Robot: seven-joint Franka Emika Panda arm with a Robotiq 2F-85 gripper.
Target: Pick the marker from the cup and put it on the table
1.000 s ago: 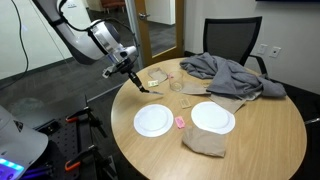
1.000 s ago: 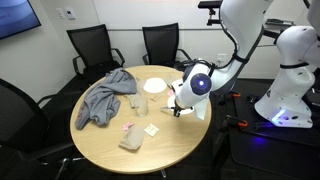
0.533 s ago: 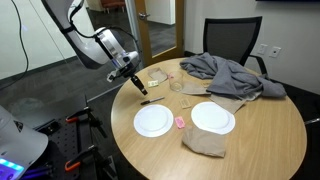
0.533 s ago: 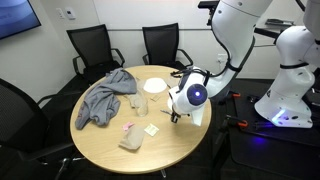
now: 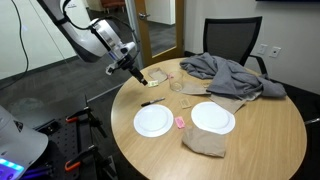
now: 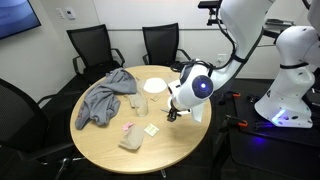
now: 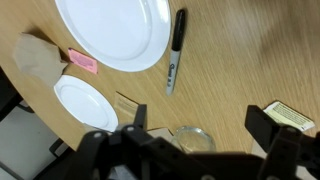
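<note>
**Marker (image 7: pixel 175 50) flat on table (image 7: pixel 240 55), gripper (image 7: pixel 200 115) open and empty**

Your table is round with a light wood top. A grey cloth (image 5: pixel 228 72) lies heaped on its far side in an exterior view. Two white plates sit on the wood. In the wrist view the top plate (image 7: pixel 115 30) fills the upper left and the lower plate (image 7: pixel 88 100) sits below it. Folded tan paper (image 7: pixel 40 55) lies at the left edge, with a pink packet (image 7: pixel 83 62) just beside it, near the top plate's rim.

Your gripper hangs above the table with its jaws spread wide and nothing in them. Its fingers (image 7: pixel 135 125) frame the bottom of the wrist view. The cup (image 5: pixel 176 86) stands upright, and in the wrist view its clear rim shows low between the fingers.

The marker is out of the cup, lying flat on bare wood just beside the top plate's rim. In the wrist view its long axis runs nearly top to bottom with a slight tilt. The all-black end points up the picture, away from your gripper. The grey printed end points down toward the cup without touching it.
</note>
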